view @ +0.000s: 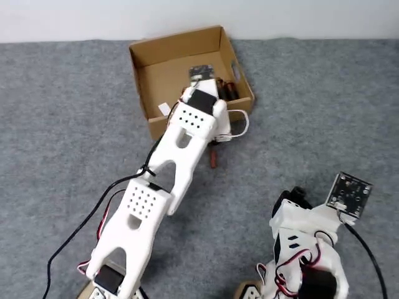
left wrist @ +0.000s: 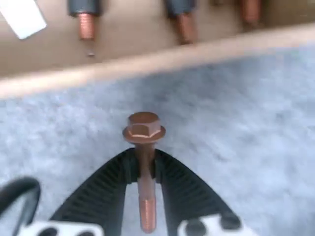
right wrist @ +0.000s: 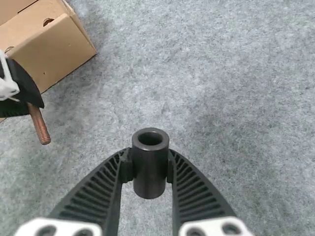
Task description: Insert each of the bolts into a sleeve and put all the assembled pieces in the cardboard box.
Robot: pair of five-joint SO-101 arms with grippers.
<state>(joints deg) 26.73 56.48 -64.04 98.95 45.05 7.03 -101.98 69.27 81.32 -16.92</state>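
Note:
My left gripper (left wrist: 144,164) is shut on the shank of a copper bolt (left wrist: 144,129), held above the grey carpet just outside the cardboard box (left wrist: 147,61). In the high view this bolt (view: 213,159) hangs from the left gripper (view: 215,146) at the box's (view: 181,47) front wall. Several bolts in dark sleeves (left wrist: 84,14) lie inside the box. My right gripper (right wrist: 149,167) is shut on a black sleeve (right wrist: 150,160), bore open towards the camera, over bare carpet. From there the left gripper's bolt (right wrist: 38,125) hangs off to the side beside the box (right wrist: 47,46).
A white tag (left wrist: 22,17) lies on the box floor. The right arm (view: 305,240) sits folded at the table's near right. Grey carpet (view: 324,112) stretches open to the right of the box. Wires trail from the left arm (view: 156,199).

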